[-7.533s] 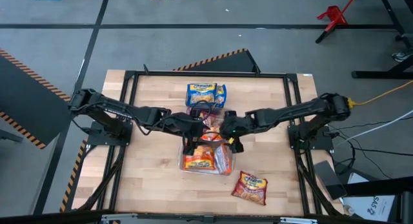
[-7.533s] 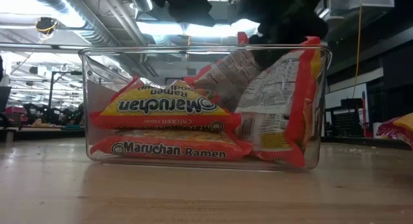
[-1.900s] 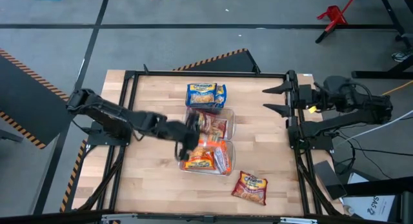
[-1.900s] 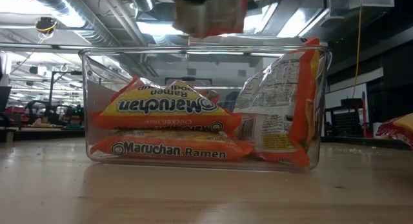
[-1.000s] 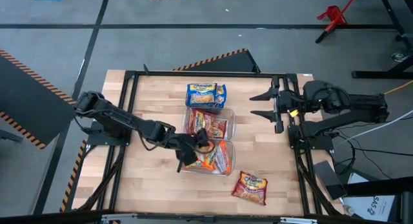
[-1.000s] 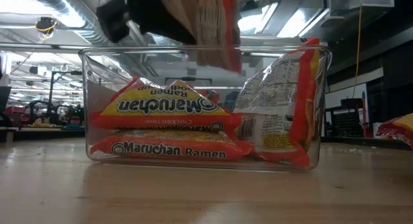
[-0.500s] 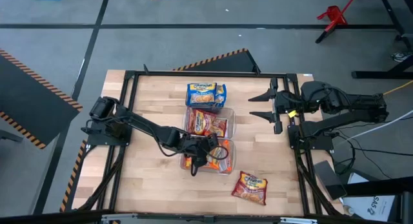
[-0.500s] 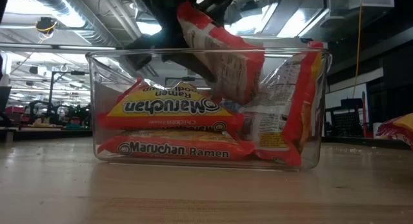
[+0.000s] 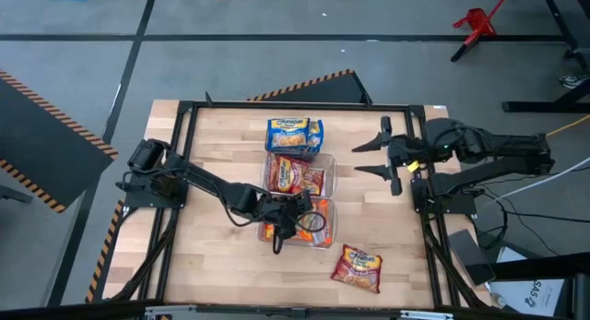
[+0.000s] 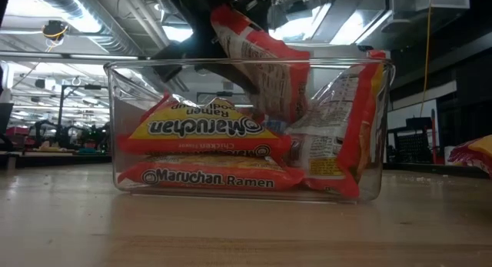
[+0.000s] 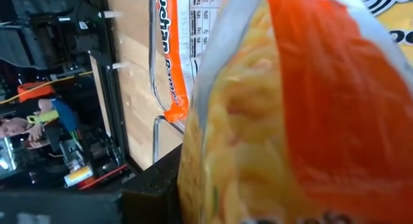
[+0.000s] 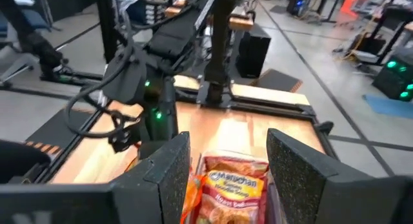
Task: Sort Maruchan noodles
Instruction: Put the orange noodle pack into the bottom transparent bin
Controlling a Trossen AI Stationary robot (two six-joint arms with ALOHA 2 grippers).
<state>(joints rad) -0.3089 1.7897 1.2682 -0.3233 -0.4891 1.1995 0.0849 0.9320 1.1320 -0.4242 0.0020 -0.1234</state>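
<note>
Robotics lab/workshop: hazard-striped floor mats [image 9: 55,99], exposed ceiling ducts [image 10: 92,21], equip. benches beyond.

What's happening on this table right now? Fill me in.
The robot is sorting ramen packets into clear bins. The left gripper holds an orange packet and is lowering it into the near bin, which already holds several orange packets. The middle bin holds red packets, and blue packets sit at the far end. One red packet lies loose on the table. The right gripper waits open, off to the side above the table.
</note>
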